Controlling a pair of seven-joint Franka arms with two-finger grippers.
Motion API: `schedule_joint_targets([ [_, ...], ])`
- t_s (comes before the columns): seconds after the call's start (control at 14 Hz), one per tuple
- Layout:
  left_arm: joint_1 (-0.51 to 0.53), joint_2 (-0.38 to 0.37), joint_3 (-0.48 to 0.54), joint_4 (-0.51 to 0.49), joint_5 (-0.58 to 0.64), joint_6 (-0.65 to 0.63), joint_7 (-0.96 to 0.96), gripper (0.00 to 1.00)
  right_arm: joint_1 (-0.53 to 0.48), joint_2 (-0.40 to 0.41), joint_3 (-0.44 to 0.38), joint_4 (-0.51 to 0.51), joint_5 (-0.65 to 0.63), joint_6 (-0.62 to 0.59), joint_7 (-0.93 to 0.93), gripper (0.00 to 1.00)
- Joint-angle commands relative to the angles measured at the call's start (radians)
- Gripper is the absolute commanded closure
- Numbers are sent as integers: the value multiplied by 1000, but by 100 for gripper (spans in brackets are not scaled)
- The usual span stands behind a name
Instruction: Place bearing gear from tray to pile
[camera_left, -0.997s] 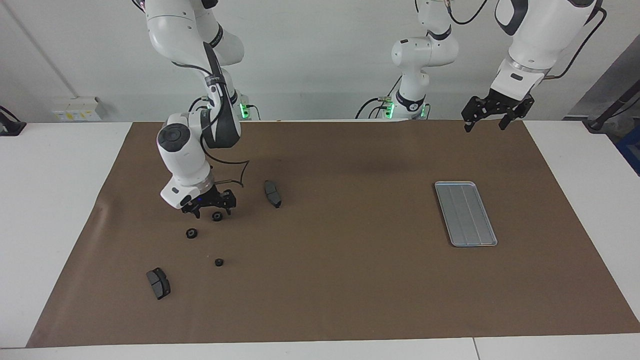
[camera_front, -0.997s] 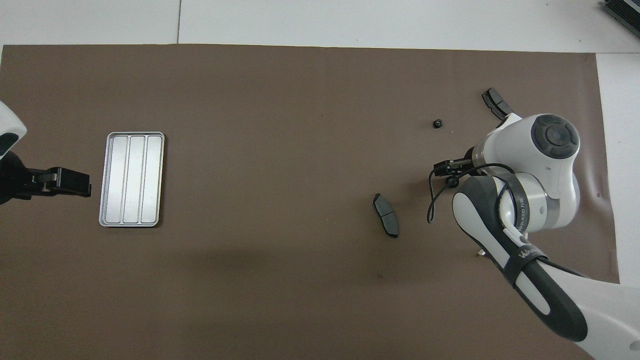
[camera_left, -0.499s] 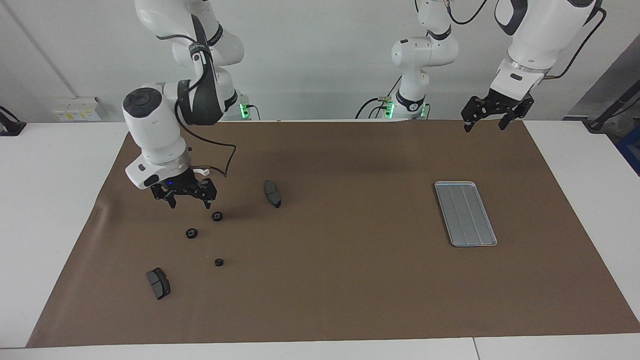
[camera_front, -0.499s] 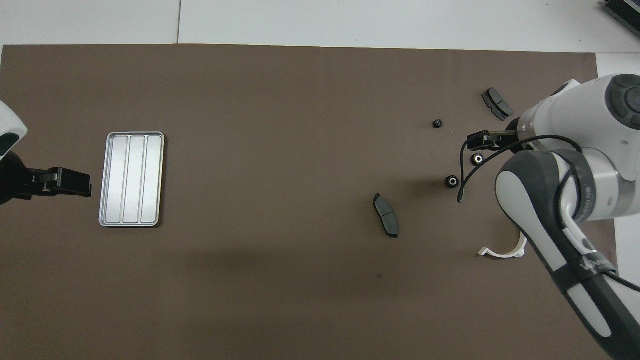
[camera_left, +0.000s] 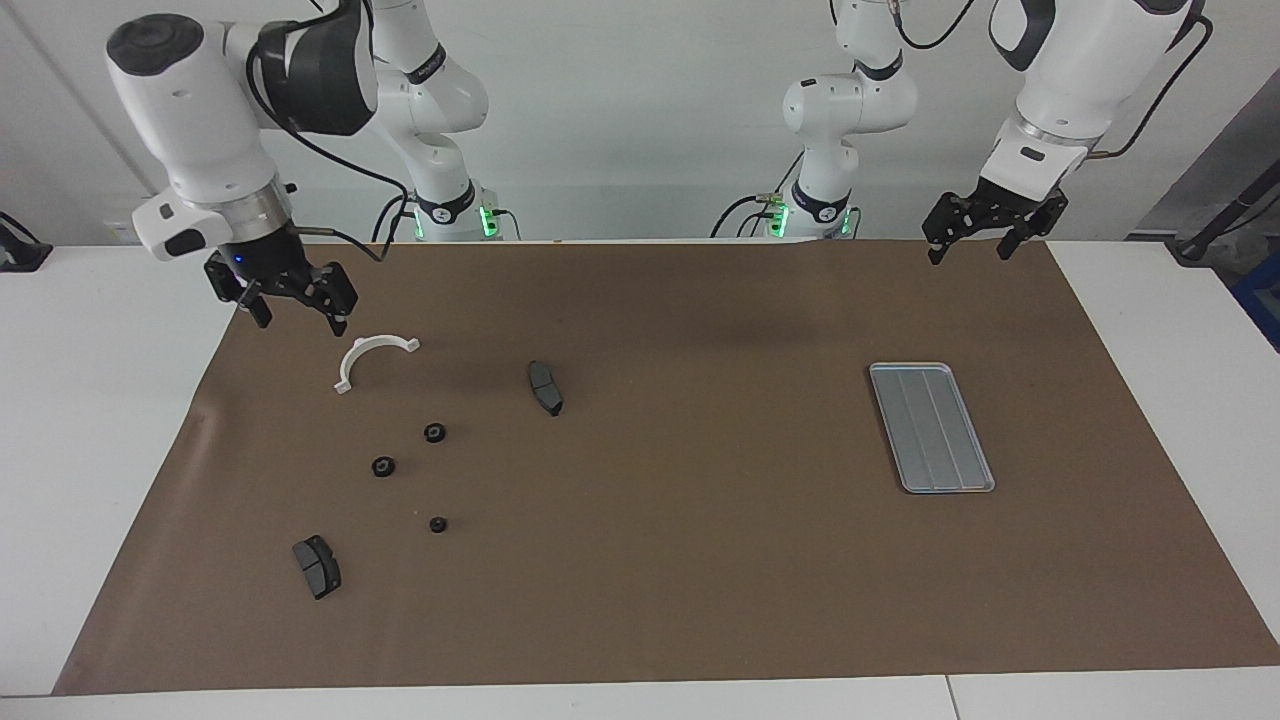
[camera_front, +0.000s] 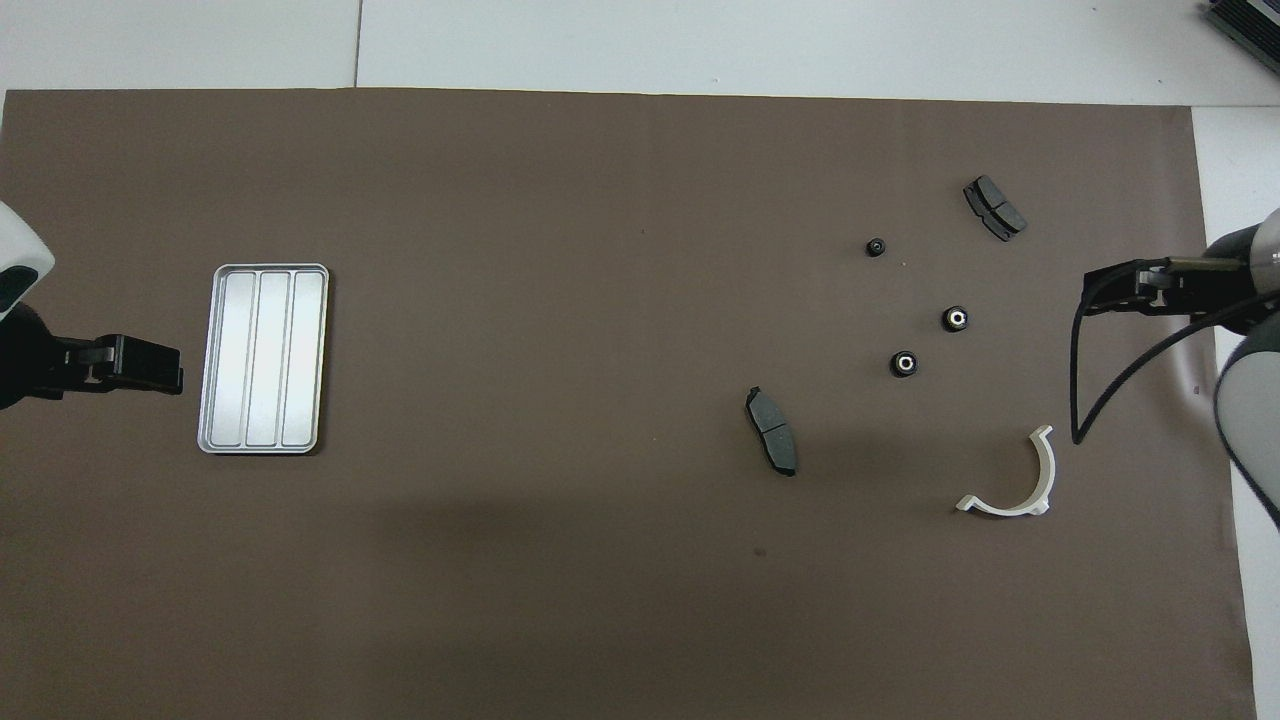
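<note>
Gear dropped, my right gripper (camera_left: 295, 298) lifted away.
Both grippers open, empty; left gripper (camera_left: 985, 232) waits; tray (camera_left: 931, 427) bare, gear (camera_left: 434, 432) beside pile.

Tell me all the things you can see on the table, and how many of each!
tray: one, silver-grey, nothing in it, on the brown mat toward the left arm's end.
bearing gears: three, small, black, round, loose on the mat toward the right arm's end.
brake pads: two, dark grey, curved; one nearer the robots, one farther from them than the gears.
bracket: one, white, half-ring, nearer the robots than the gears.
mat: one, brown, covering the white table.
right claw: black, open, holding nothing, raised over the mat's edge near the bracket.
left claw: black, open, holding nothing, waiting in the air.
</note>
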Motion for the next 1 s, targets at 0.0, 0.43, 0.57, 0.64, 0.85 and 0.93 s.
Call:
schedule_joint_targets([
  [0.0,1,-17,1,-20,8,3,3,0,-62,3,11,82,42,-87,-53,0],
  [0.43,1,-17,1,-20,8,3,3,0,-30,-20,-40,81,38,-156,-74,0],
  [0.57,1,-17,1,-20,8,5,3,0,37,-28,-94,70,33,-158,-73,0],
  [0.64,1,-17,1,-20,8,3,3,0,52,-30,-119,64,33,-158,-73,0],
  [0.85,1,-17,1,-20,8,3,3,0,56,-30,-119,70,43,-179,-70,0],
  [0.93,1,-17,1,-20,8,3,3,0,59,-28,-119,76,43,-191,-65,0],
])
